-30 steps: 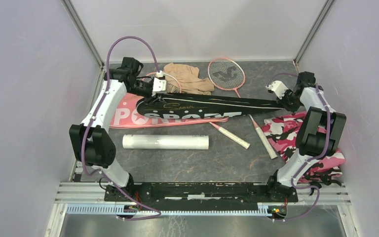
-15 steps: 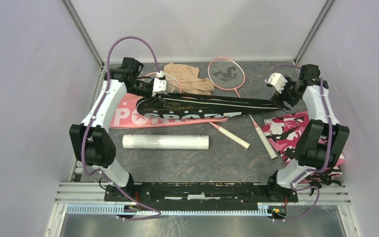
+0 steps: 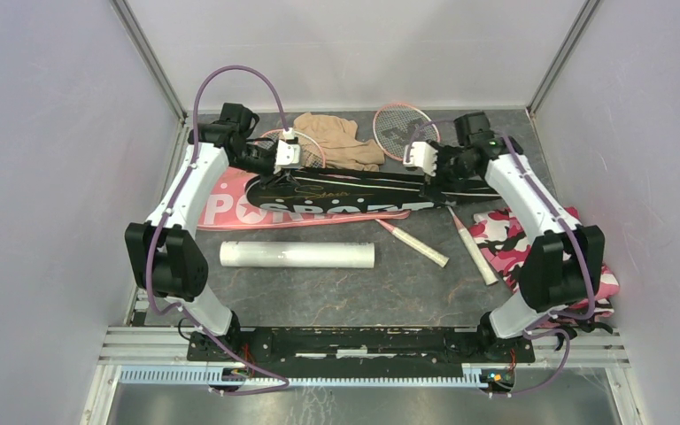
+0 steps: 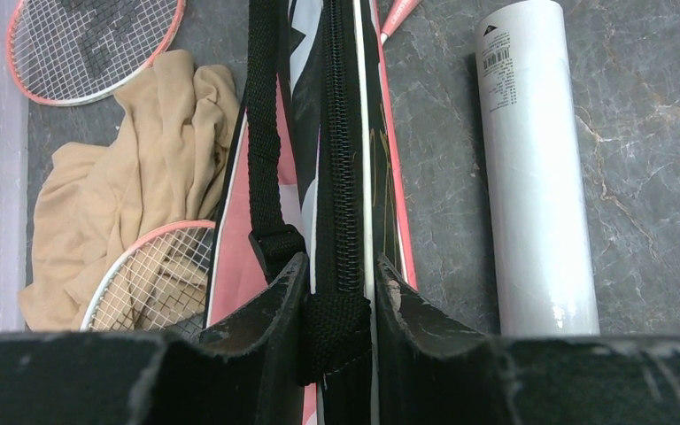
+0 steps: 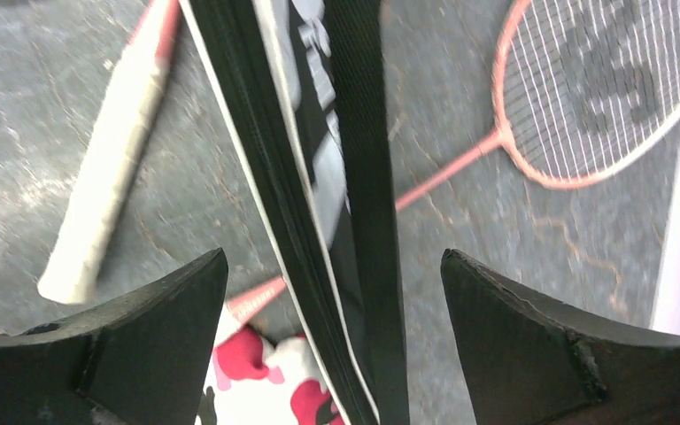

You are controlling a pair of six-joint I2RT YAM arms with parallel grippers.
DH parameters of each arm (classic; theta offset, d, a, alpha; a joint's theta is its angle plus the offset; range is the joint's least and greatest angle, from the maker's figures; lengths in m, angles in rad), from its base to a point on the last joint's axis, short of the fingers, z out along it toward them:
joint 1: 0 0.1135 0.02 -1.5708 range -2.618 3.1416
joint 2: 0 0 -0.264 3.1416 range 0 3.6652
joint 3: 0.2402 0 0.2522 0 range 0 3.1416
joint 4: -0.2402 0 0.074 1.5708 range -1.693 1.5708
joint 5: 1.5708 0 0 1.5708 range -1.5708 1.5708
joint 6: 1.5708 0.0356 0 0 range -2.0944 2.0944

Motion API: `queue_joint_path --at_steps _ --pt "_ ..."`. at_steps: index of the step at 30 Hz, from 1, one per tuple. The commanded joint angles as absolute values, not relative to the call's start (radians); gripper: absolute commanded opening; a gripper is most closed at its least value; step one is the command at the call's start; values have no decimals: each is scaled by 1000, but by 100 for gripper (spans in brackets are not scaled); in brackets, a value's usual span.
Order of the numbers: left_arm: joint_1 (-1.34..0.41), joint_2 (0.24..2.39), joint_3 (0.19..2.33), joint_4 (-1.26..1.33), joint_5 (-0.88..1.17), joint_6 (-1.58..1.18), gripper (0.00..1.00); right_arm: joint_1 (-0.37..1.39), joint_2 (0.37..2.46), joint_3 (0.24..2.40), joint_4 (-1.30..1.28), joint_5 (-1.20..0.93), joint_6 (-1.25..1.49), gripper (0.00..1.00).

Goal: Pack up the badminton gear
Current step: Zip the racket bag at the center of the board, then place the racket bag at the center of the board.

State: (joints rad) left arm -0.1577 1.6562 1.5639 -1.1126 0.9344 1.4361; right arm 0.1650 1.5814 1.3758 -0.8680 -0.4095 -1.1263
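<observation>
The black racket cover (image 3: 363,188) lies across the pink "SPORT" cover (image 3: 230,209). My left gripper (image 3: 266,170) is shut on the webbing tab at the zip end of the black cover (image 4: 345,133); both fingers (image 4: 274,305) press on it. My right gripper (image 3: 438,175) hangs open over the cover's narrow half, and the cover (image 5: 319,177) passes untouched between its spread fingers (image 5: 177,310). One pink-framed racket (image 3: 398,128) lies behind. A second racket head (image 4: 155,274) lies on the tan cloth. The white tube (image 3: 297,255) lies in front.
The tan cloth (image 3: 336,137) sits at the back, the pink camouflage cloth (image 3: 513,239) at the right under my right arm. Two white-wrapped racket handles (image 3: 476,252) point toward the front right. Walls close in the table on three sides.
My right gripper let go of the black cover's narrow tip, opened wide and swung left along the cover toward its middle. The left gripper kept its hold and place.
</observation>
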Motion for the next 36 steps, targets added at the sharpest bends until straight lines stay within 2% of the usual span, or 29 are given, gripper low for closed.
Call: queue_joint_path --at_steps 1,5,9,10,12,14,15,18,22,25,28,29,32,36 --pt "-179 1635 1565 -1107 966 1442 11 234 1634 1419 -858 -411 -1080 96" --pt "-181 1631 1575 -1107 967 1441 12 290 1680 1410 -810 -397 -1042 91" --pt "-181 1629 1587 -1108 975 1432 18 305 1731 1438 -787 -390 -1008 73" --pt "-180 1630 1592 -1101 978 1421 19 304 1744 1454 -794 -390 -1004 65" --pt "-180 1628 1598 -1070 980 1370 21 304 1755 1490 -818 -394 -998 41" --pt "-175 1623 1604 -1027 979 1314 24 304 1743 1521 -834 -395 -986 10" --pt "-172 1622 1608 -993 978 1287 27 303 1730 1535 -837 -391 -971 1" --pt "-146 1596 1592 -820 992 1121 40 303 1680 1565 -827 -362 -920 0" --pt "-106 1525 1484 -429 979 779 58 302 1622 1609 -834 -316 -813 0" --pt "-87 1475 1395 -123 858 541 81 289 1605 1650 -852 -290 -697 0" --pt "-76 1442 1353 69 679 383 96 256 1598 1683 -883 -283 -604 0" --pt "-73 1436 1353 94 626 351 99 239 1598 1694 -894 -287 -575 0" --pt "-70 1429 1377 95 497 285 100 156 1597 1724 -925 -348 -496 0" --pt "-69 1411 1390 47 419 241 100 16 1589 1705 -951 -481 -433 0"
